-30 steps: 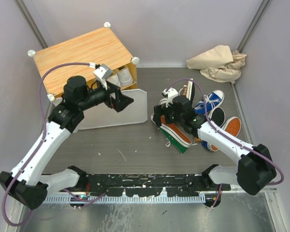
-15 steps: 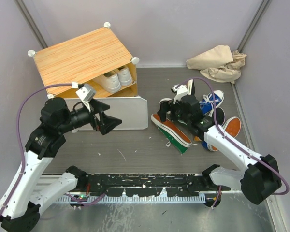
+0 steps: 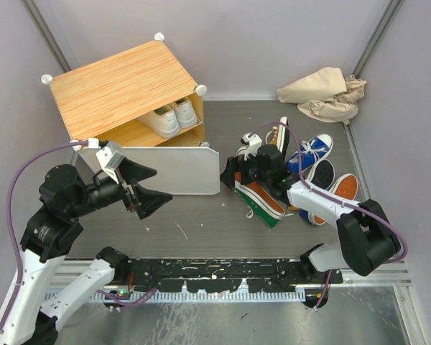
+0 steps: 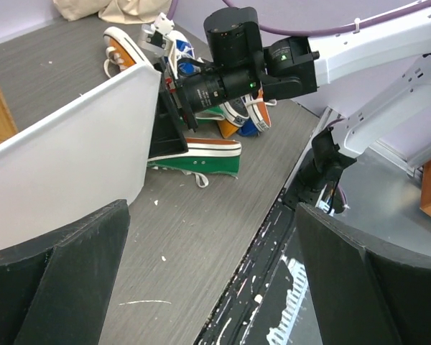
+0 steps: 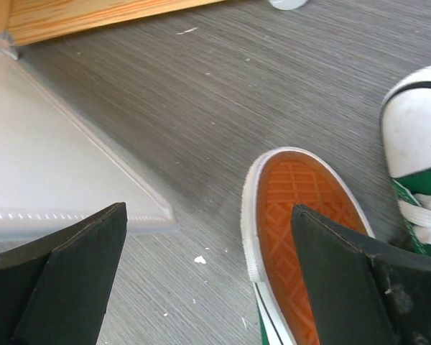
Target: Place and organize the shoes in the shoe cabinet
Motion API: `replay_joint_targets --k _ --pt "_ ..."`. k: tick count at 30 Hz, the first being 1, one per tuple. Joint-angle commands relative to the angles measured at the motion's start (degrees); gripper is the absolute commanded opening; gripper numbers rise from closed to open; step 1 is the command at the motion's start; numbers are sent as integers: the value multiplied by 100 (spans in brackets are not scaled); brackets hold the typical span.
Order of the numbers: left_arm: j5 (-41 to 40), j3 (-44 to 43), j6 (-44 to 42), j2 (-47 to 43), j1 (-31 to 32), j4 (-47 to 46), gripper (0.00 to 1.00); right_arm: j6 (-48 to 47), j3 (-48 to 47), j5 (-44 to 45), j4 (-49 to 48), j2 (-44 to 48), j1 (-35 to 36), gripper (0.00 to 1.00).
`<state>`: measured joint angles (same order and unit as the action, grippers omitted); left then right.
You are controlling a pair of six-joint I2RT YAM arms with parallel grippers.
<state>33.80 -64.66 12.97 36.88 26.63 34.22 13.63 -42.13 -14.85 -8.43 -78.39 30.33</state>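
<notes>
Nearest the bases, the left gripper (image 3: 148, 186) hangs over the grey table (image 3: 194, 223) with its two fingers spread wide and nothing between them. It sits just in front of the pale door (image 3: 179, 169), which lies open before the shoe cabinet (image 3: 118, 86).

To the right, the right gripper (image 3: 231, 172) is also spread wide and holds nothing. It is low over the toe of one green shoe (image 3: 264, 201), which lies on its side with its orange sole (image 5: 302, 237) showing. The wrist view shows that toe between the fingers, but contact cannot be told. A second green shoe (image 5: 416, 144) lies just beside it, mostly hidden.

Behind the right arm the loose shoes form a pile. One blue shoe (image 3: 314, 149), one black shoe and one orange shoe (image 3: 343, 188) can be counted there; the rest are covered.

Further back, two white shoes (image 3: 174, 117) stand side by side inside the cabinet.

One crumpled beige cloth (image 3: 323, 93) lies in the far right corner.
</notes>
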Motion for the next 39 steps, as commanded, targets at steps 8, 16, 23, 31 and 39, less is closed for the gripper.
replay_joint_targets --k 8,16,23,31,39 --pt "53 -282 454 29 4 -323 99 -481 409 -308 -5 1121 1547 100" --pt "-308 -886 681 298 8 -124 98 373 771 502 -15 1764 4255 100" --pt "-436 -718 759 359 7 438 96 -36 498 3034 1031 1772 4394 100" --pt "-622 -482 783 19 8 654 96 -201 -267 6041 2739 1508 3526 100" --pt "-587 -322 703 -73 0 702 96 -640 184 4860 1550 736 2042 99"
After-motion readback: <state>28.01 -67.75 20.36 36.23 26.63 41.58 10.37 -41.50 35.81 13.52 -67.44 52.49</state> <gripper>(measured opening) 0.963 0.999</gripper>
